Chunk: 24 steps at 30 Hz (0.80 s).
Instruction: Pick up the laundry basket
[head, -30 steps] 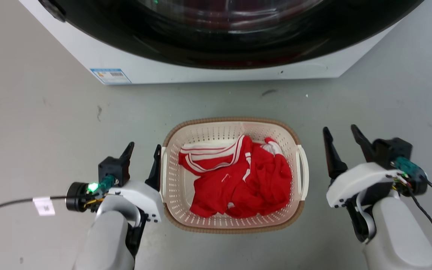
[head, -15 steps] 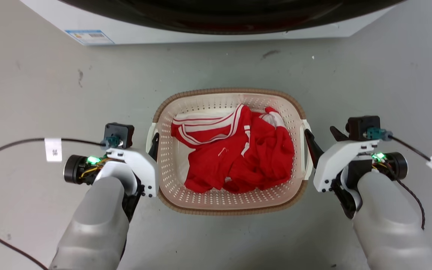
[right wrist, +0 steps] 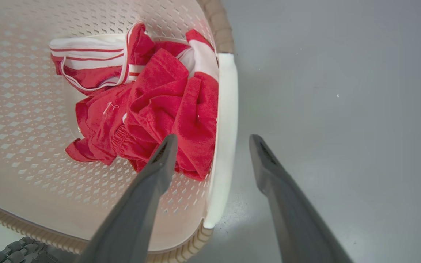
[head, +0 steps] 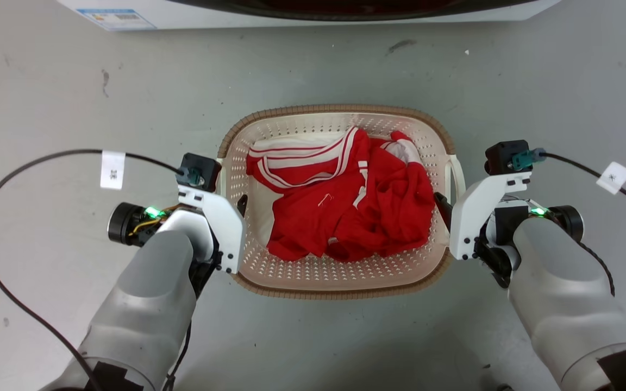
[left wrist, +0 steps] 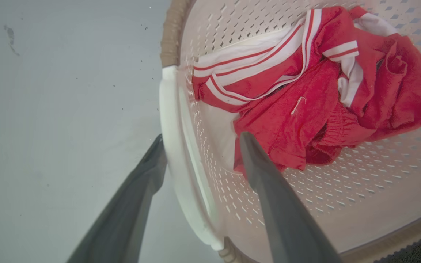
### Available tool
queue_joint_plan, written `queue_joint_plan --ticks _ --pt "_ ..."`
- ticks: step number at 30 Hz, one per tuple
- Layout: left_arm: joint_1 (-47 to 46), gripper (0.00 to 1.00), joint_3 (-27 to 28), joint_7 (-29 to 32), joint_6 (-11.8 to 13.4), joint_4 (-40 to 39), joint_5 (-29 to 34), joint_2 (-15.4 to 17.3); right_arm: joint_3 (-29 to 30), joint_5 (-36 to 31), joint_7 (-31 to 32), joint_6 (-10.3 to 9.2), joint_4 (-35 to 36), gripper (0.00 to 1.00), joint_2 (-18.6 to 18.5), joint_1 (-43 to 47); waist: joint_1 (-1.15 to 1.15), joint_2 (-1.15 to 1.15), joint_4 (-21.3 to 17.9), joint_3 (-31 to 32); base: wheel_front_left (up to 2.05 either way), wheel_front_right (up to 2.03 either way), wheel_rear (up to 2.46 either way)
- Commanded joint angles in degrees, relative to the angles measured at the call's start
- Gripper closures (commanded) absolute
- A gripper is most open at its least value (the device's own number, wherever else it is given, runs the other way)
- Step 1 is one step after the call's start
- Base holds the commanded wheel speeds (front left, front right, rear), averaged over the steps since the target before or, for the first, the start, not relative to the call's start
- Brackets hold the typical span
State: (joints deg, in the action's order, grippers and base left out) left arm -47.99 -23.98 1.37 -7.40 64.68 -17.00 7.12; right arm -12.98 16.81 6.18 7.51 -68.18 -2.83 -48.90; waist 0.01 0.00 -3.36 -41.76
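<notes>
The washing machine [head: 210,20] stands just beyond the laundry basket [head: 340,108], which rests on the floor [head: 47,81] holding red-and-white clothing [head: 356,212]. The left gripper [left wrist: 202,136] and right gripper [right wrist: 213,136] straddle the basket's side handles [left wrist: 170,120], fingers parted, gripping nothing, though the left's outer finger [left wrist: 141,182] may touch.

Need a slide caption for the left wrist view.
Open left tool straddles the white handle of the laundry basket: one finger outside, one inside beside the red-and-white garment.
</notes>
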Motion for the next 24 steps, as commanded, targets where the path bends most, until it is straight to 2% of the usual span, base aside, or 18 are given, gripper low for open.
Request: queue_joint_plan --ticks 1,14,24 --pt "-0.9 0.00 -0.6 0.7 -0.1 -0.2 -0.7 0.5 -0.1 0.3 0.7 -0.04 -0.8 0.00 -0.1 -1.1 -0.01 0.00 0.2 -0.6 0.00 0.00 0.00" --pt "-4.3 0.00 -10.6 4.4 -0.1 -2.4 -8.1 4.0 -2.7 -0.4 4.1 -0.04 -4.6 0.00 -0.1 -6.4 -0.01 0.00 0.0 -4.4 0.00 0.00 0.00" --pt "-5.4 0.00 -15.0 4.1 -0.1 -1.7 -11.7 4.5 -3.2 0.9 4.1 -0.04 -5.2 0.00 -0.1 -7.0 -0.01 0.00 0.3 -5.1 0.00 0.00 0.00"
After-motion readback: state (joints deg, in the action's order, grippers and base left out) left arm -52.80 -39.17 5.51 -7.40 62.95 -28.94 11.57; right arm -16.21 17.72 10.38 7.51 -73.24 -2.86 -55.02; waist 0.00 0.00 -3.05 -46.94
